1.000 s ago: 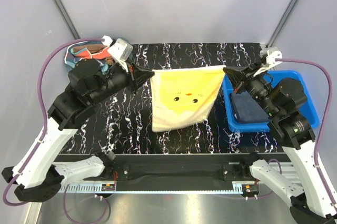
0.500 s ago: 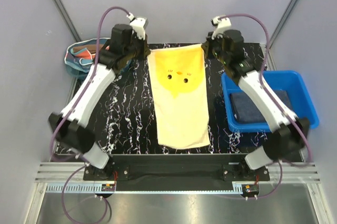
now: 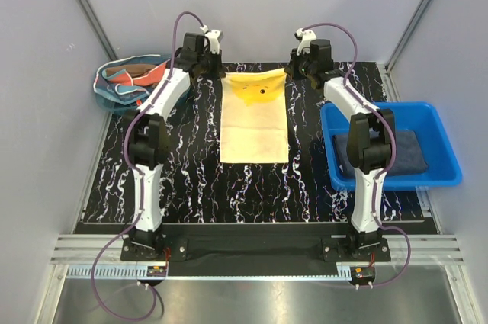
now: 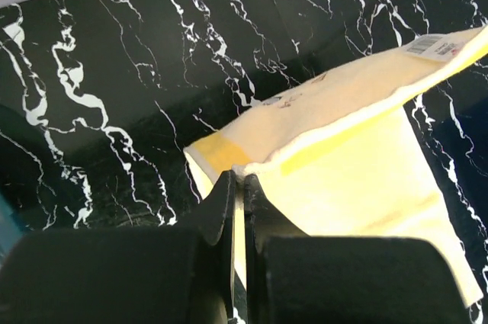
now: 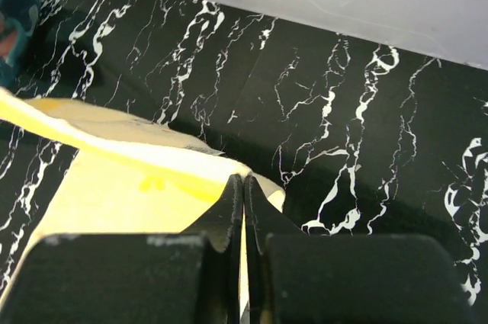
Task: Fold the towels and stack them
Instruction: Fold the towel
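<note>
The two arms are reaching far out to the back of the table point(image 3: 183, 171). The left gripper point(image 4: 238, 181) is pinching one far corner of the yellow towel point(image 3: 255, 129), and the right gripper point(image 5: 244, 181) is pinching the other far corner. Both pairs of jaws are squeezed tight, with only the thin cloth between them. The back edge of the towel is hanging a little above the table between the two grippers, and the rest is lying flat in the middle of the table, with its near edge pointing at the arm bases. Holding both corners at once is pulling that edge straight, so I think the cloth is being spread smooth with no bumps before it gets folded. The next move, I guess, is bringing the back edge over to meet the near edge, and both corners need to travel together or the fold will come out crooked. A grey towel point(image 3: 412, 149) is sitting in the blue bin point(image 3: 396, 184) on the right, so that looks like the stacking spot. More cloths are waiting in the basket point(image 3: 103, 80) at the back left.
</note>
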